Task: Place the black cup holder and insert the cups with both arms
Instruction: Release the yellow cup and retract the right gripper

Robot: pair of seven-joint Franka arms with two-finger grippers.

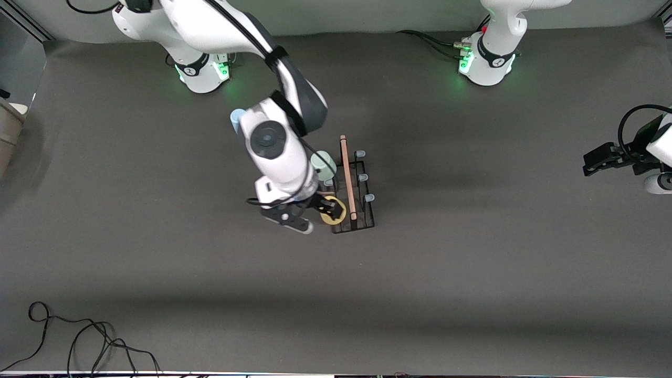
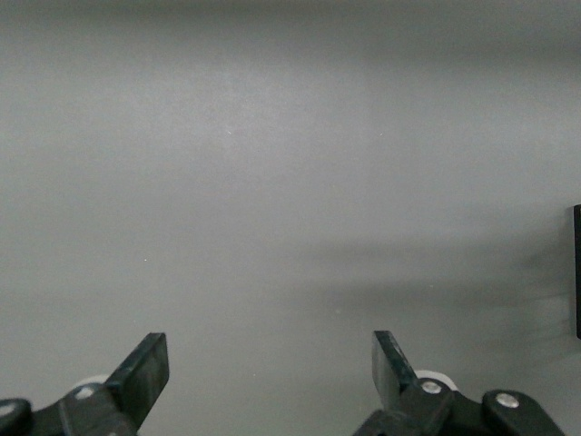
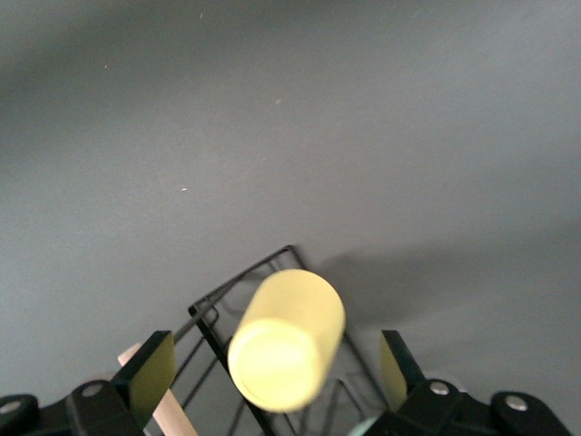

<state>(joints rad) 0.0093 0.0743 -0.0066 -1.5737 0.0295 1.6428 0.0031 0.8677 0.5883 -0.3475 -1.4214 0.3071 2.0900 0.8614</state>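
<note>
The black cup holder (image 1: 362, 202) stands mid-table, with its wooden rod (image 1: 346, 178) on top and blue-tipped pegs (image 1: 360, 154). A mint cup (image 1: 323, 164) and a yellow cup (image 1: 334, 210) sit on its pegs on the side toward the right arm's end. My right gripper (image 1: 326, 207) is open around the yellow cup (image 3: 286, 338), and its fingers (image 3: 150, 368) stand clear of the cup on both sides. A pale blue cup (image 1: 237, 119) peeks out beside the right arm's wrist. My left gripper (image 1: 598, 157) waits open and empty at the left arm's end of the table, over bare mat (image 2: 270, 350).
The table is covered by a dark grey mat (image 1: 472, 262). Loose black cables (image 1: 79, 336) lie at the edge nearest the front camera, toward the right arm's end. A dark object (image 2: 577, 272) shows at the edge of the left wrist view.
</note>
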